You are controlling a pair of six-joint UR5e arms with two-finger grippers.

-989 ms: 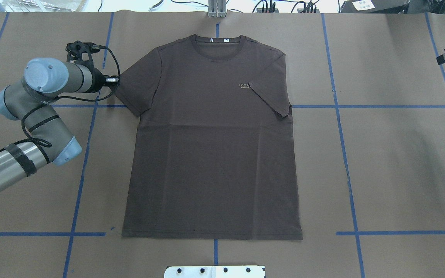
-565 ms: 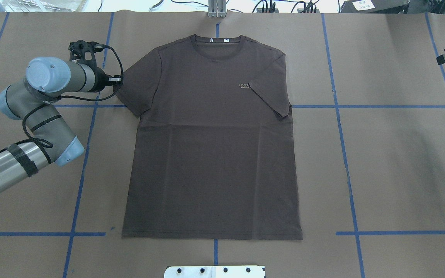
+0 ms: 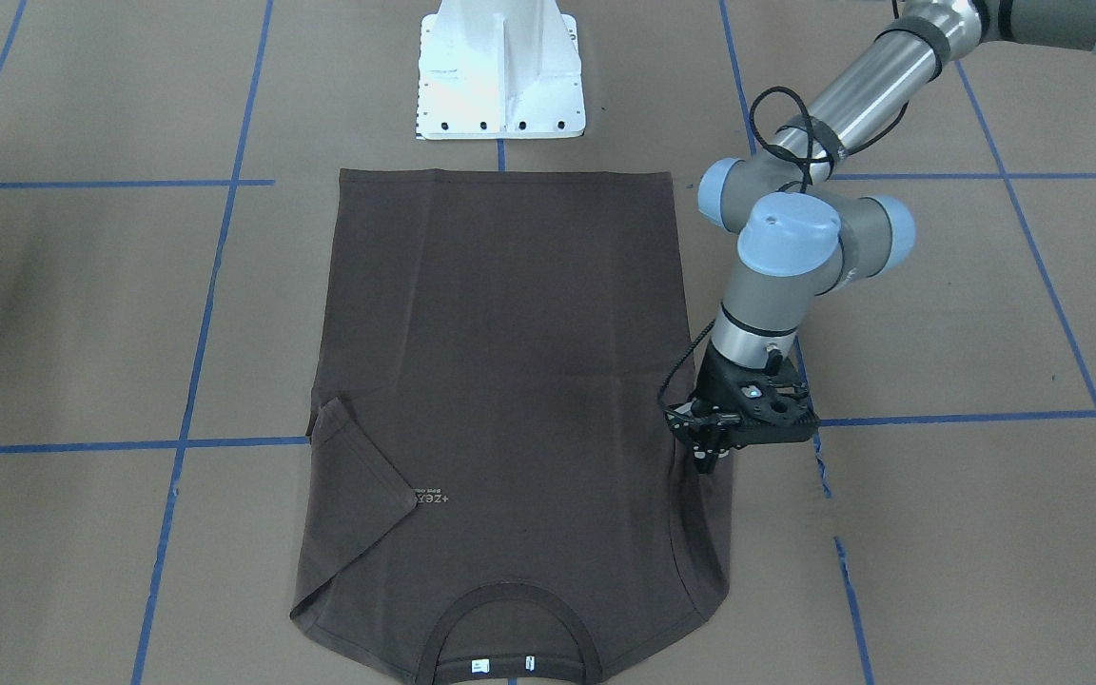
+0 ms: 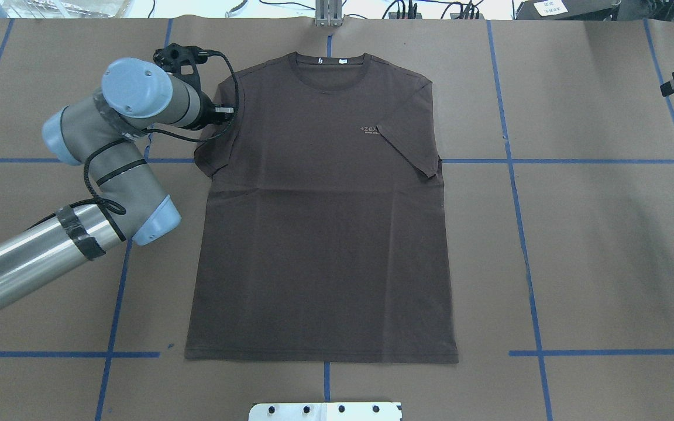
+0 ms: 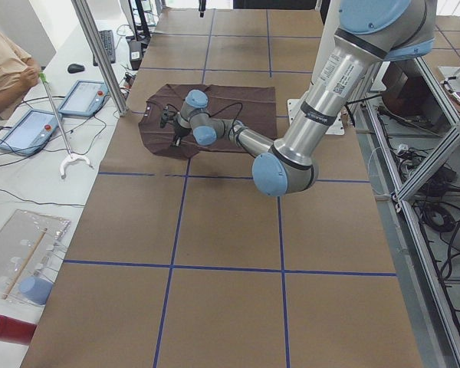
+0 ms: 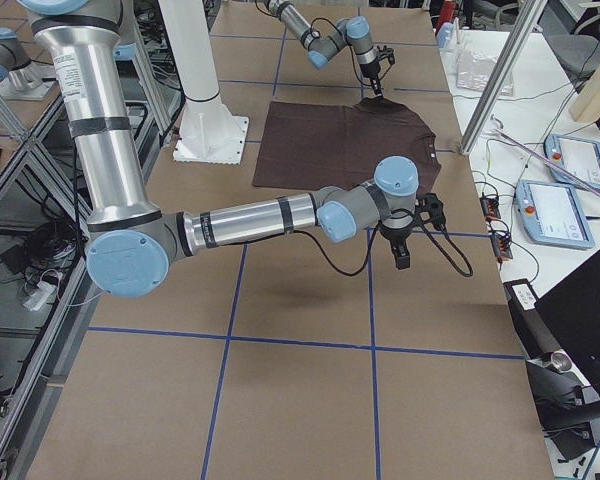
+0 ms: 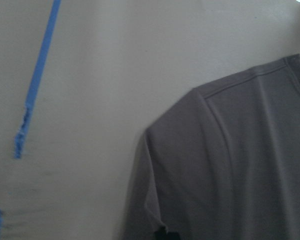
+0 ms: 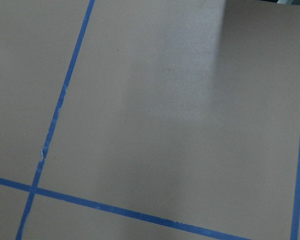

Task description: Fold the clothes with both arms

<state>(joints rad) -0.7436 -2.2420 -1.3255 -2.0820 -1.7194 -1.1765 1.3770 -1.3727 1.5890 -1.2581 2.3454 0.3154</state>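
- Overhead exterior view, nearest the robot: the white pedestal base (image 4: pixel 325 411) showed at the bottom edge. Just beyond it, the hem of the dark brown T-shirt (image 4: pixel 319 245) lay flat on the brown desk (image 4: pixel 594 245).
- The T-shirt's long axis ran straight away from the robot, hem near and collar far.
- Farther out, the right sleeve (image 4: pixel 410 146) lay turned in over the chest, its edge touching the pale logo (image 4: pixel 367 129).
- About level with it, the left fingers (image 3: pixel 705 463) were pressed together at the outer edge of the left sleeve (image 4: pixel 217 155), seemingly pinching it. The cloth was bunched there.
- The shirt's body lay to the robot's right of those fingers, so I judged the fold would run inward, across the long axis.
- The left arm (image 4: pixel 138 105) was much the nearer. The right fingers (image 6: pixel 401 260) hung over bare desk, well apart from the shirt, and I could not tell whether they were spread or together.
- Farthest lay the ribbed collar (image 4: pixel 326 73).
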